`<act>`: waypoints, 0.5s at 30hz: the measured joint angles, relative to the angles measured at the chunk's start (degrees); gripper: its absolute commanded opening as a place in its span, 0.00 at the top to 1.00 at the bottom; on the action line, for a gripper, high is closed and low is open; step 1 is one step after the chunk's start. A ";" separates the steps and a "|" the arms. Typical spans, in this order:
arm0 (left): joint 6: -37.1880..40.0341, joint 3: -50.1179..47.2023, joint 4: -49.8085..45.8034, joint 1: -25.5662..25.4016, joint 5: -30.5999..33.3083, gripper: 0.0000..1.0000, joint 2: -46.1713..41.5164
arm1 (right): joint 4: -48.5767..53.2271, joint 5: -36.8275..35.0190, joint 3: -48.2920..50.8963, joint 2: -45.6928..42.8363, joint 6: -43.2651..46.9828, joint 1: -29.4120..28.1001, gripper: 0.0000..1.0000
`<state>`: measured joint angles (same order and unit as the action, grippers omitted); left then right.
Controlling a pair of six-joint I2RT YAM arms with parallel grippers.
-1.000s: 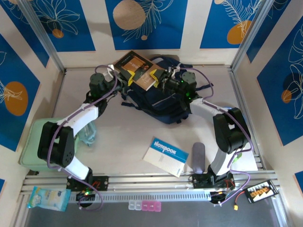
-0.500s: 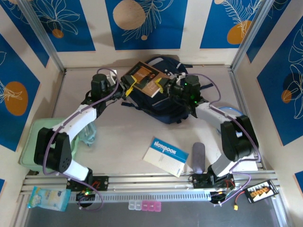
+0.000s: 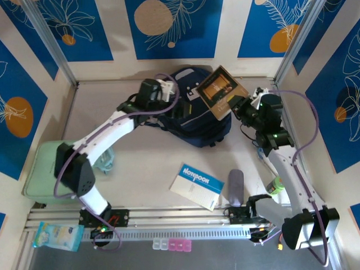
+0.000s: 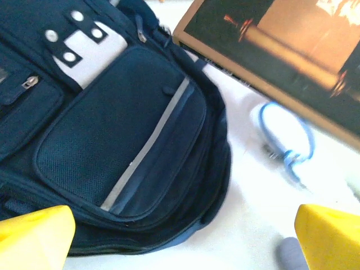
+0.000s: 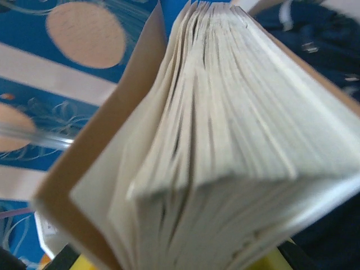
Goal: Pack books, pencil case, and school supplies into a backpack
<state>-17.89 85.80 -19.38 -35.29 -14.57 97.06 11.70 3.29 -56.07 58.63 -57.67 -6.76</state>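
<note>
Nearest you, well back from both sets of jaws, the notebook (image 3: 197, 186) lies flat on the table (image 3: 146, 163). The pencil case (image 3: 235, 188) lies just to its right, on the base side of the right jaws. A green box (image 3: 42, 169) sits far back and to the left of the left jaws, at the table's edge.

Farther out, the backpack (image 3: 197, 126) lies on the table between your two arms. Your left jaws are over its middle and spread wide. In the left wrist view a yellow fingertip (image 4: 34, 239) shows at each lower corner. The backpack's front pocket (image 4: 124, 146) and its pale stripe (image 4: 149, 143) lie beyond the gap, and nothing is held between the jaws.

Farthest out, your right jaws are pinching the book (image 3: 221, 91) by one edge. They hold it tilted in the air over the backpack's far right end, its dark picture facing up. In the right wrist view the page edges fan out right in front of the jaws, and the brown cover stands a little away from the pages on the left. Seen from the left jaws, the book is ahead and to the right, clear of them, with a blue ring (image 4: 287, 140) on the table below its edge
</note>
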 measured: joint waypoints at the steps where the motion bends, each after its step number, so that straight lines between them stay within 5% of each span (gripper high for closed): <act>1: 2.47 1.79 -1.07 -1.18 0.94 0.01 2.23 | 2.36 -1.01 0.00 -0.61 0.70 0.92 0.95; 15: 24.28 24.52 -12.07 -10.01 14.71 0.38 29.64 | 18.73 -4.46 3.28 -4.92 4.35 10.43 0.94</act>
<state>6.39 110.32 -31.44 -45.30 0.14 126.69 30.44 -1.17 -52.80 53.71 -53.32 3.66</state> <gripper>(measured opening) 0.666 0.177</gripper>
